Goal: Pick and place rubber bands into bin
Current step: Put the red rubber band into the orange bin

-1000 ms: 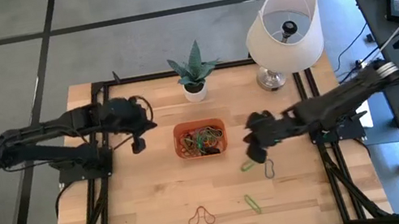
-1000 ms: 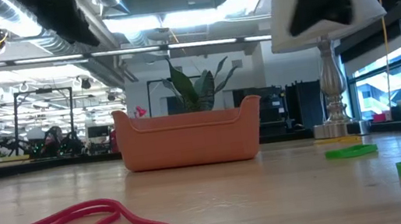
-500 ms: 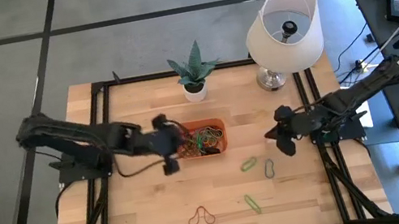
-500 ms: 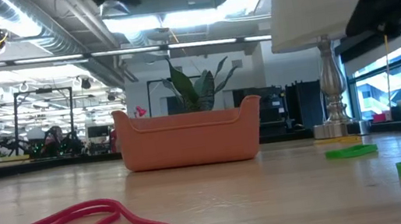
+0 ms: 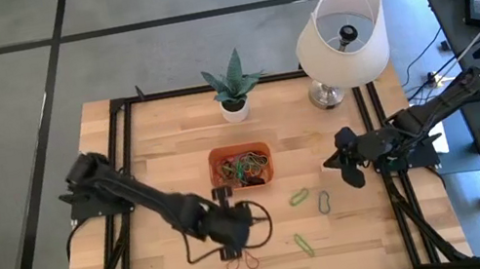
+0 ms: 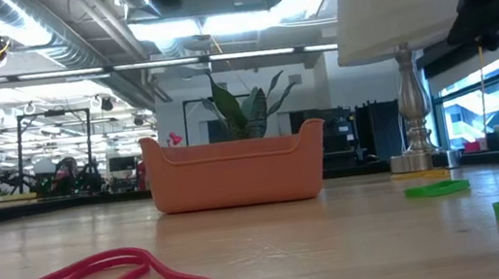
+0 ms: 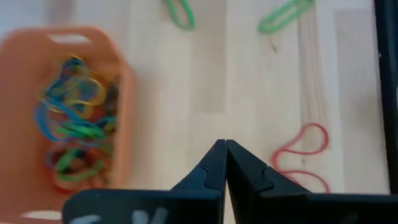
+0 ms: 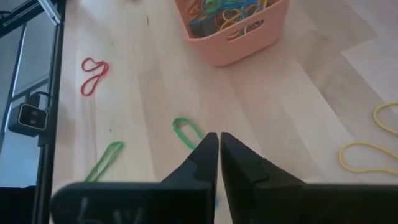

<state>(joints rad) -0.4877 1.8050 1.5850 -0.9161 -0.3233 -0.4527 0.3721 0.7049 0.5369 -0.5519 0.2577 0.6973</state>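
Left claw [image 5: 232, 238] over the front middle of the table [image 5: 157, 169], fingers pressed shut, nothing between them. Dark red rubber band [image 5: 241, 260] flat on the wood just at 6 o'clock of that claw, twisted into two loops, long axis roughly from 9 to 3 o'clock in the high view. From the left wrist view, same red band [image 7: 301, 155] just ahead and to one side of the closed fingertips, not touched. Judged the nearer arm for this band by far.

Right claw [image 5: 344, 161] well off at 3 o'clock of the bin [image 5: 216, 158], near the table's right rail, fingers all but closed, nothing visible in the grip. Closer to it: a green band [image 5: 300, 196] and a blue-grey band [image 5: 325, 202] at about 8 o'clock of that claw, a second green band [image 5: 303, 244] farther toward 7 o'clock.

Bin at the table's centre, at 12 o'clock of the left claw, already holding a tangle of coloured bands [image 5: 244, 166]. Probable next need: left fingers opened, then lowered across the red band's thin strand.
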